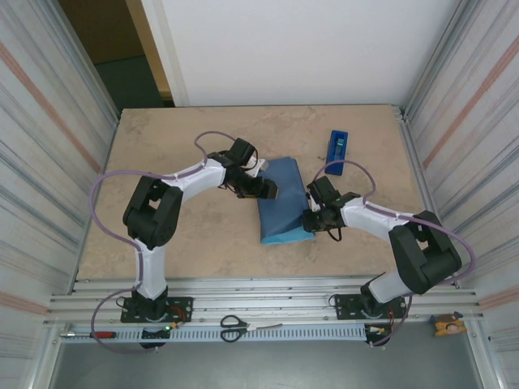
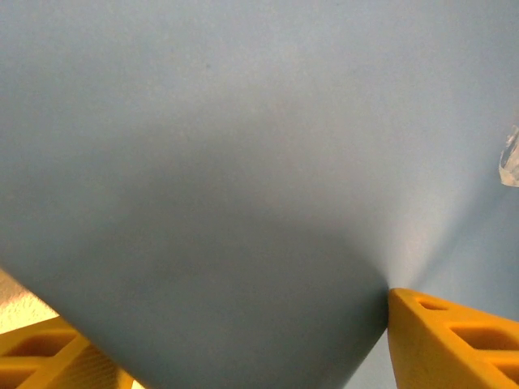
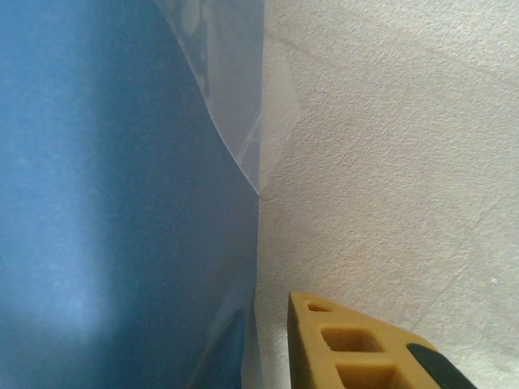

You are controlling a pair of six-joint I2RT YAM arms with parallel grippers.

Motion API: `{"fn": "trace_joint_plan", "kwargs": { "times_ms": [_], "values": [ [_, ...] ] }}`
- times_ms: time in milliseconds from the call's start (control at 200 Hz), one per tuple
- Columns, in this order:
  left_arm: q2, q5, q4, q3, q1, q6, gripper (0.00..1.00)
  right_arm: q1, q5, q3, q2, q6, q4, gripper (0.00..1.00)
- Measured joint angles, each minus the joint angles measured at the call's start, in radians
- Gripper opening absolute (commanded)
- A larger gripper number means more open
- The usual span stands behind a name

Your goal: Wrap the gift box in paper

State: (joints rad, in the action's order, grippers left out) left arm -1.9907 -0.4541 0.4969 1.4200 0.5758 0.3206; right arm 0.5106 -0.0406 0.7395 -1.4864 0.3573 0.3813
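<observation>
Scissors (image 1: 234, 327) lie on the near rail (image 1: 284, 293). The right gripper (image 1: 311, 220) sits at the right edge of the folded blue paper (image 1: 282, 207) on the table (image 1: 195, 247); it is slightly apart. The left gripper (image 1: 268, 190) rests on the paper, 2 fingers (image 2: 438, 340) wide apart. A blue tape dispenser (image 1: 338, 147) stands farther back.

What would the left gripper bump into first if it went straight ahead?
The paper. The left gripper points straight at it, and up close the sheet seems to touch one of its fingers.
</observation>
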Motion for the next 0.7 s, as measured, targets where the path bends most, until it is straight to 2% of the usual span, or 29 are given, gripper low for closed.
{"fn": "trace_joint_plan", "kwargs": {
  "times_ms": [341, 396, 511, 701],
  "values": [
    [0.000, 0.000, 0.000, 0.000, 0.000, 0.000, 0.75, 0.034, 0.043, 0.007, -0.019, 0.021, 0.000, 0.03],
    [0.000, 0.000, 0.000, 0.000, 0.000, -0.001, 0.75, 0.038, 0.046, 0.008, -0.020, 0.026, 0.002, 0.03],
    [0.000, 0.000, 0.000, 0.000, 0.000, -0.002, 0.75, 0.039, 0.051, 0.009, -0.020, 0.027, 0.004, 0.06],
    [0.000, 0.000, 0.000, 0.000, 0.000, -0.003, 0.75, 0.042, 0.082, 0.009, -0.016, 0.045, 0.016, 0.23]
  ]
}}
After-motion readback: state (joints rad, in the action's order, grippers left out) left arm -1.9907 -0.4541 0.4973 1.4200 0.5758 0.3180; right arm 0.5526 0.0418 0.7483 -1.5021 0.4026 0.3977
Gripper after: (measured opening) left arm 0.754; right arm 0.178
